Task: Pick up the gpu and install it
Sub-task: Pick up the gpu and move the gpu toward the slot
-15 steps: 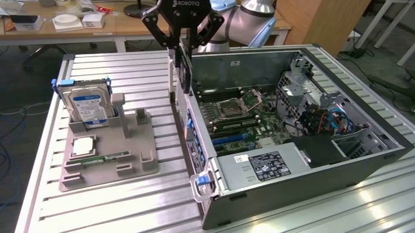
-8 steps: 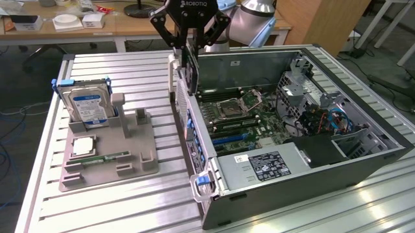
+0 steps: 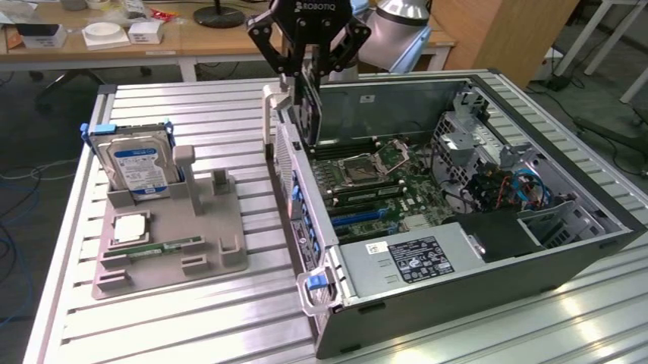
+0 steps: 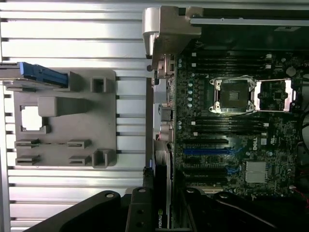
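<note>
- Black gripper (image 3: pixel 309 73) jaws are clamped on the upper edge of the gpu (image 3: pixel 309 114), which hangs upright below them.
- Its pale metal strip (image 3: pixel 272 102) runs down the side toward the exterior view's right.
- Under the card sits the open computer case (image 3: pixel 486 292); the card's lower edge is above the motherboard (image 3: pixel 405 178), near the case's wall on the exterior view's left.
- Well apart on the slatted table (image 3: pixel 182 326), a grey holder (image 3: pixel 208 243) carries a hard drive (image 3: pixel 139 168) standing on edge.

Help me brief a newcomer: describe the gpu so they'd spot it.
Start at the open computer case. Above its wall nearest the gray holder, the gripper holds the gpu upright. Unlike the blue-labelled hard drive, it's a thin black card.
</note>
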Controlling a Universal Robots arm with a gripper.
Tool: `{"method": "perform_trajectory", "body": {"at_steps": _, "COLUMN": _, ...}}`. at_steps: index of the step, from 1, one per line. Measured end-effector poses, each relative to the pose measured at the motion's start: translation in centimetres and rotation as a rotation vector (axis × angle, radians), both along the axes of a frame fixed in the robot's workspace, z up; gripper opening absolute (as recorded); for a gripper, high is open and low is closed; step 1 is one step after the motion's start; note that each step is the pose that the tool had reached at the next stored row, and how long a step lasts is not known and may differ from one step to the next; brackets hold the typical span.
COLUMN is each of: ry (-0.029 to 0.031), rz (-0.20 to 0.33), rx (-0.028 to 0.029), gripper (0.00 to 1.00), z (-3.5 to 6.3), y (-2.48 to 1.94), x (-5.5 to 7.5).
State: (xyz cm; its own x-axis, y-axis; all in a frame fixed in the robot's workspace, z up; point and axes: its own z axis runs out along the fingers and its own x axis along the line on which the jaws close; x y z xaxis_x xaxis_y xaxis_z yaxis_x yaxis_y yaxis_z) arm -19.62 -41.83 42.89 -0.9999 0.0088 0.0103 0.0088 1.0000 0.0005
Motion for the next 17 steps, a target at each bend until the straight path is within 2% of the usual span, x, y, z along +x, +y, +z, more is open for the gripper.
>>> {"method": "perform_trajectory", "body": {"at_steps": 12, "ry": -0.0001, "rz": -0.026, "rx": -0.0034, "gripper": 0.26, "z": -0.07, "y": 0.00, "x": 1.2}}
{"method": "perform_trajectory", "body": {"at_steps": 14, "ry": -0.0001, "rz": -0.031, "rx": -0.0099, "gripper": 0.26, "z": -0.06, "y": 0.00, "x": 1.4}}
{"method": "perform_trajectory", "body": {"at_steps": 17, "ry": -0.0003, "rz": -0.041, "rx": -0.0251, "gripper": 0.26, "z": -0.08, "y": 0.00, "x": 1.6}}
